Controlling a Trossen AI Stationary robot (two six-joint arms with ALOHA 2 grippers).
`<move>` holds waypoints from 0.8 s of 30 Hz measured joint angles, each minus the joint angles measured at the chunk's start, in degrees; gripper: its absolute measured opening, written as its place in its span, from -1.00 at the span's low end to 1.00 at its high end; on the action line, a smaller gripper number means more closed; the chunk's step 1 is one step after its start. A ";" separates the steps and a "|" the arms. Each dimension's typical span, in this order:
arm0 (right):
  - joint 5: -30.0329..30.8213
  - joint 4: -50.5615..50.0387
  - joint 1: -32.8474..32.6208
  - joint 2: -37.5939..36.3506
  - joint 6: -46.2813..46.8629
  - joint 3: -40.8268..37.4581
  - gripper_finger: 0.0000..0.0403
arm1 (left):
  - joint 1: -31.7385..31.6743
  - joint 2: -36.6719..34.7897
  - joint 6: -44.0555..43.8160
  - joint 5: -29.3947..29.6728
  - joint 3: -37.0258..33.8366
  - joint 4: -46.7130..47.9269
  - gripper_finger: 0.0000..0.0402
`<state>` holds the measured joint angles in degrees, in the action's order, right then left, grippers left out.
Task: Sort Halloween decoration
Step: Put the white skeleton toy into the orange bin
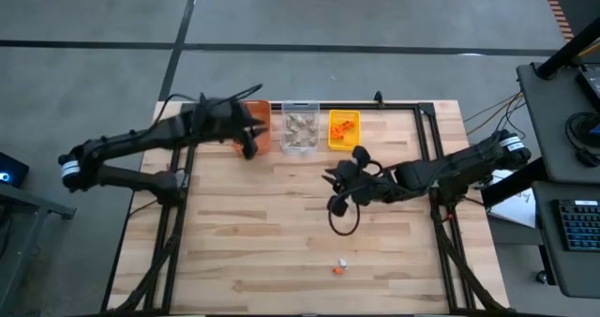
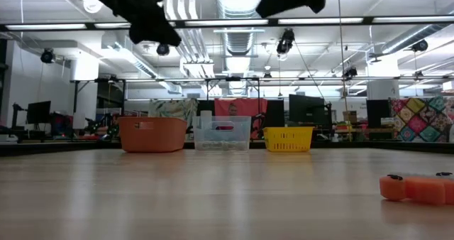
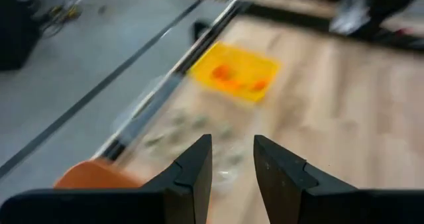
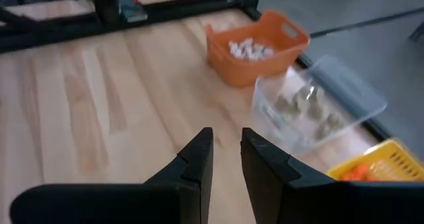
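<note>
Pale wooden tabletop (image 1: 281, 223), butcher-block planks, on a dark frame over grey floor. Three bins in a row at the far edge: orange bin (image 1: 260, 120), clear bin (image 1: 299, 128), yellow bin (image 1: 343, 130).

Right wrist view shows contents: white trinkets (image 4: 250, 50) in the orange bin, grey-tan trinkets (image 4: 301, 107) in the clear one, bright orange trinkets (image 4: 354, 173) in the yellow. The low view shows only bin walls (nothing of what lies inside).

Two trinkets loose near the near edge, touching: one orange trinket (image 1: 337, 270), one white trinket (image 1: 342, 262). Low view shows the orange one large at its right side (image 2: 415, 188).

Left gripper (image 1: 251, 139) hangs over the orange bin, fingers (image 3: 192, 174) slightly parted, nothing between them. Right gripper (image 1: 336, 190) mid-table, nearer than the yellow bin, fingers (image 4: 197, 161) nearly closed, nothing held.
</note>
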<state>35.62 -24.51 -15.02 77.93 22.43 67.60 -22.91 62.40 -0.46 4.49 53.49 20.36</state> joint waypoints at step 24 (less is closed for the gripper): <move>-44.65 -7.32 -1.57 15.54 22.97 9.91 -0.66 | 40.03 -6.39 -13.82 14.13 -23.06 -33.54 -0.53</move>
<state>-9.04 -31.83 -16.59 93.47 45.40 77.51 17.12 56.01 -14.28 18.62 30.44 -13.19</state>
